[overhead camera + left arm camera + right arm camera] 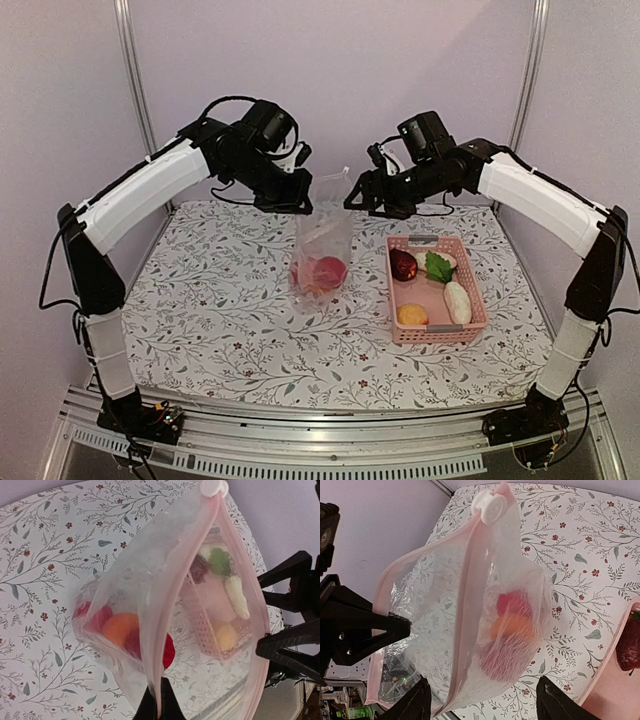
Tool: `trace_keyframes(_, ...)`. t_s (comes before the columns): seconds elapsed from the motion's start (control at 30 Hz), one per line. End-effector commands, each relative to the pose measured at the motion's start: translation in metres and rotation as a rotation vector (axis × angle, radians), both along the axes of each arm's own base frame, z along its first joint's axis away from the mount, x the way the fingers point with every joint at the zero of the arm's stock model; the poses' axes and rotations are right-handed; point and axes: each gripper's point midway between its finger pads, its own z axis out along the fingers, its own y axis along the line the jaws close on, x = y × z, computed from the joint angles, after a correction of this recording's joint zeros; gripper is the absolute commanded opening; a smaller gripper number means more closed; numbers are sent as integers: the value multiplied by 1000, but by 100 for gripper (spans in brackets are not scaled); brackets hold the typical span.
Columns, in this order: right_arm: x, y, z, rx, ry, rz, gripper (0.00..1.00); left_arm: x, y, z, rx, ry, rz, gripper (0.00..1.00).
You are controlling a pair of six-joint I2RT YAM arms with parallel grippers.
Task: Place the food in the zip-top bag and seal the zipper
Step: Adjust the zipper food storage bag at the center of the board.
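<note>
1. Right now my left claw [303, 203] is clamped shut on the bag [322, 245], pinching its mouth edge and holding it upright over the middle of the table [220, 300]. I cannot tell whether the bag's bottom rests on the cloth.
2. Seen from my left wrist, my fingers [146, 709] meet on the zipper [175, 587] at 6 o'clock. The mouth gapes wide and unsealed, and the white slider [212, 486] sits at the far end, at 12 o'clock.
3. My right claw [362, 197] is open. From above it hangs at 1 o'clock of the bag, just beside the mouth, facing my left claw at 11 o'clock.
4. In my right wrist view my two fingers [417, 702] stand wide apart at 6 o'clock, with the near zipper strip running down between them. I see neither pad pressing the plastic.
5. Inside the bag, at the bottom, a red piece [331, 270] and an orange piece [120, 628] lie touching each other.
6. At 3 o'clock of the bag, near but apart from it, sits the pink basket [437, 336].
7. The basket holds a dark purple piece [403, 265] at 11 o'clock, a green leaf [438, 267] at 1 o'clock, a white piece [457, 301] at 4 o'clock and a yellow piece [412, 315] at 7 o'clock.
</note>
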Motion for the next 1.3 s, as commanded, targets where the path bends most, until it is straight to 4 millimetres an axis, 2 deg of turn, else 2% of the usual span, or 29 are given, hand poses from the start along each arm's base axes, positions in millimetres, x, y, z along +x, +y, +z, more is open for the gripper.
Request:
trace_keyframes(0.0, 3, 12, -13, -17, 39, 24, 71, -2, 0, -11, 42, 18, -11, 0)
trace_keyframes(0.13, 13, 14, -8, -44, 21, -19, 68, -5, -4, -14, 43, 20, -19, 4)
trace_keyframes(0.23, 22, 10, -17, -96, 39, -63, 55, -7, -8, -16, 45, 22, -23, 14)
trace_keyframes(0.3, 27, 8, -25, -132, 53, -82, 32, -11, -12, -18, 49, 31, -25, 23)
trace_keyframes(0.4, 27, 9, -30, -136, 67, -93, 2, -17, -15, -29, 68, 66, -11, 28)
trace_keyframes(0.5, 26, 5, -28, -137, 71, -112, 0, -27, -17, -37, 100, 89, -8, 28)
trace_keyframes(0.6, 25, 0, -26, -138, 62, -134, 0, -39, -17, -34, 142, 75, -3, 27)
trace_keyframes(0.7, 24, -5, -26, -141, 58, -155, 0, -52, -16, -31, 157, 86, -7, 22)
trace_keyframes(0.83, 22, -6, -29, -143, 68, -149, 0, -58, -5, -27, 206, 60, 34, 12)
trace_keyframes(0.93, 18, -6, -32, -157, 79, -135, 0, -50, 8, -21, 235, 11, 101, 0)
trace_keyframes(1.1, 9, -19, -41, -220, 91, -124, 0, -27, 25, -15, 254, -47, 192, 0)
trace_keyframes(1.27, -1, -36, -48, -261, 104, -127, 0, -16, 28, -4, 239, -84, 213, 0)
